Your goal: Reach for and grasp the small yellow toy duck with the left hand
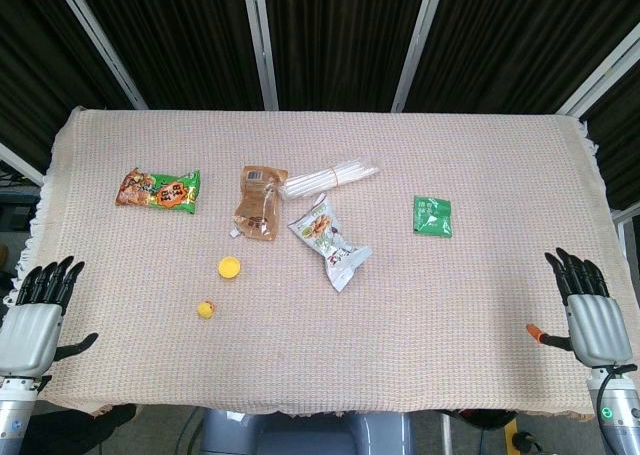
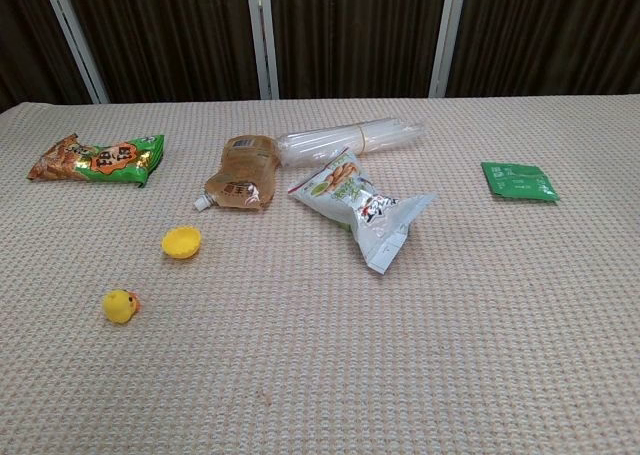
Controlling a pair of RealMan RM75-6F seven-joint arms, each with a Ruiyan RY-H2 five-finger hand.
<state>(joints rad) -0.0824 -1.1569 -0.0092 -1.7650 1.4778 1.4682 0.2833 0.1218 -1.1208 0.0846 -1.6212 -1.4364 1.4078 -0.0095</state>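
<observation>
Resting apart: left hand [image 1: 35,315], fingers spread, empty; yellow toy duck [image 1: 206,309] well to its right, untouched.

A surface [image 1: 480,305] covered in pinkish woven cloth carries a small yellow toy duck [image 1: 206,309], a yellow bottle cap [image 1: 230,267], an orange-green snack packet [image 1: 158,189], a brown spouted pouch [image 1: 259,202], a bundle of clear plastic straws [image 1: 330,178], a silvery snack bag [image 1: 329,240] and a small green sachet [image 1: 433,216].

Left hand [image 1: 35,320], right hand [image 1: 590,310]: silver-grey ribbed backs, black fingers; right thumb tip orange.
</observation>
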